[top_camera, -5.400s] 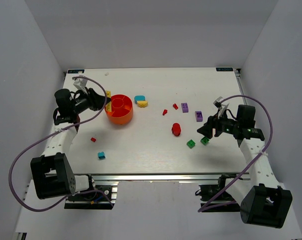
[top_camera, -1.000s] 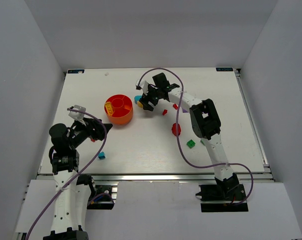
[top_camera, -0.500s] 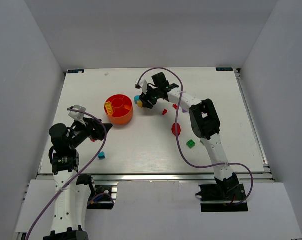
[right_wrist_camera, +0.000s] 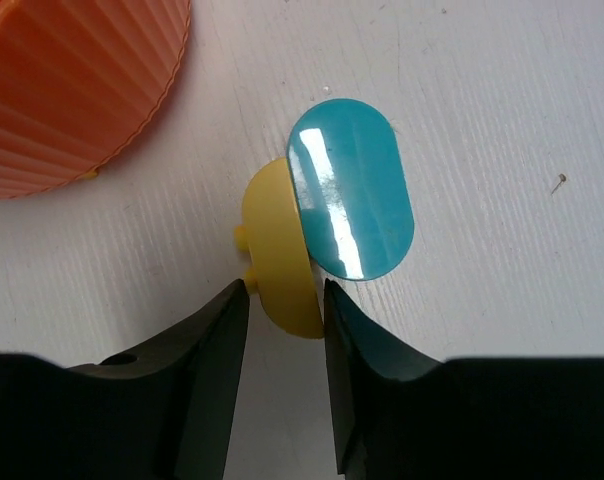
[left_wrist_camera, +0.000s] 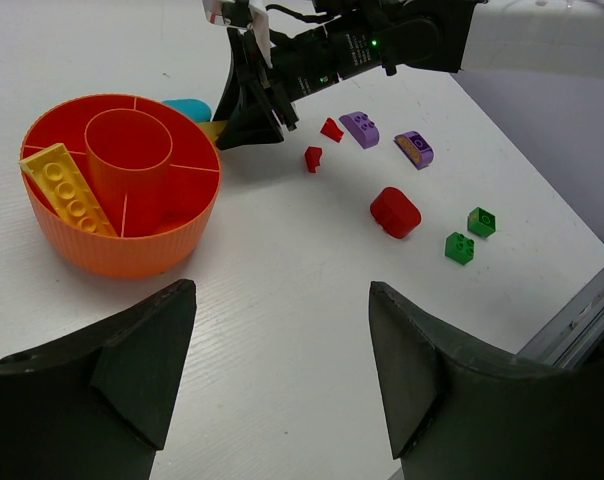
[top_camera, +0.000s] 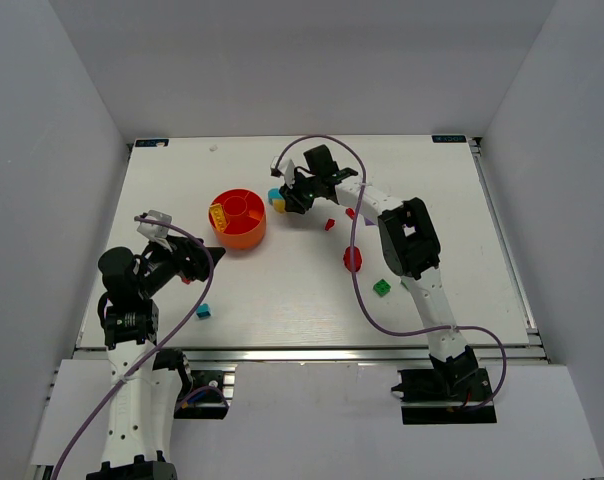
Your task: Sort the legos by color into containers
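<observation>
So the right gripper [right_wrist_camera: 286, 300] is reached way over to the upper middle of the table [top_camera: 282, 300], just right of the orange dish [top_camera: 240, 238]. In the right wrist view the yellow rounded piece [right_wrist_camera: 277, 260] sits dead centre, with its lower end tucked right between the two fingertips. Both fingers [right_wrist_camera: 222, 340] look like they're touching it, one on each side, no gap to be seen. The jaws are about halfway closed and pinching that yellow piece, which is down on the table, not lifted. The teal rounded piece [right_wrist_camera: 352, 190] overlaps the yellow one's upper right edge and sits outside the fingers. The dish's ribbed wall [right_wrist_camera: 72, 90] fills the upper left corner of that view, near the yellow piece but not touching it.

The left gripper [left_wrist_camera: 280, 300] hangs over the lower left of the table with its jaws spread wide and nothing in them. From its camera the dish [left_wrist_camera: 122, 255] is at upper left, with one long yellow brick [left_wrist_camera: 67, 188] lying in a left-hand wedge.

The rest of the legos are loose on the right side of that view:
- two small red bits [left_wrist_camera: 313, 158]
- two purple pieces [left_wrist_camera: 359, 128]
- a chunky red rounded piece [left_wrist_camera: 395, 212]
- two green bricks [left_wrist_camera: 460, 247]

A little teal brick [top_camera: 203, 312] lies by itself toward the lower left in the top view.
</observation>
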You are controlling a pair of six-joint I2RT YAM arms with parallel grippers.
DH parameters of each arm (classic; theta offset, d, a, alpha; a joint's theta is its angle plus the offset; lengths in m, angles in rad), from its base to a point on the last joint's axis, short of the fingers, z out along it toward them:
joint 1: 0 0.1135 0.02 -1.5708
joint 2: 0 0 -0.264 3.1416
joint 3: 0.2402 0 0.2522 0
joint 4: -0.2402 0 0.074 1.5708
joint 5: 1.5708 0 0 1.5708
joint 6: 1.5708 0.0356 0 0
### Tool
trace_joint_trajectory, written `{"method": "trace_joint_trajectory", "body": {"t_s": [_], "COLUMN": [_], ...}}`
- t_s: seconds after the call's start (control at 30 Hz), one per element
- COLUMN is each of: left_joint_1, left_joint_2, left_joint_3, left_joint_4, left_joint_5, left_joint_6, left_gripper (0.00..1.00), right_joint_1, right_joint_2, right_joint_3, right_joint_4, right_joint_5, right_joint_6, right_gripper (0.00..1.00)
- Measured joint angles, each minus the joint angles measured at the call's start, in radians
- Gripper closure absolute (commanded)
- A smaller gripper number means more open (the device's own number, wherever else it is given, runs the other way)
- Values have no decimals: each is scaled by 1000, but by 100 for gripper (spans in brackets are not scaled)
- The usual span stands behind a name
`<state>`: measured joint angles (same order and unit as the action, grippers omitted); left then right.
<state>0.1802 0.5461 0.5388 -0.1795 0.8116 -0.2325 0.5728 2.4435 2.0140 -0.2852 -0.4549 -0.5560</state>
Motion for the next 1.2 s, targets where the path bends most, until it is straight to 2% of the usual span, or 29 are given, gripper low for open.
{"method": "trace_joint_trajectory", "body": {"t_s": [0.03, 0.17, 0.2, 0.27, 0.8, 1.2], "left_joint_1": [0, 0, 0, 0, 0, 0], "left_joint_2": [0, 0, 0, 0, 0, 3], "left_joint_3": [0, 0, 0, 0, 0, -2], "left_joint_4": [0, 0, 0, 0, 8, 38], "left_joint_5": [0, 0, 0, 2, 29, 58], "left_joint_6": [0, 0, 0, 0, -1, -14], "left_gripper": [20, 20, 20, 20, 20, 20], "right_joint_1": [0, 0, 0, 0, -11, -23], "right_joint_2": [0, 0, 0, 0, -68, -195], "right_joint_3": [0, 0, 0, -5, -145, -340], "right_joint_4": [0, 1, 2, 6, 87, 96], "right_joint_5": [-2, -13, -16, -23, -45, -52], "right_joint_6": [0, -3, -4, -10, -27, -27], "right_gripper": [66, 70, 79, 88, 89, 91]}}
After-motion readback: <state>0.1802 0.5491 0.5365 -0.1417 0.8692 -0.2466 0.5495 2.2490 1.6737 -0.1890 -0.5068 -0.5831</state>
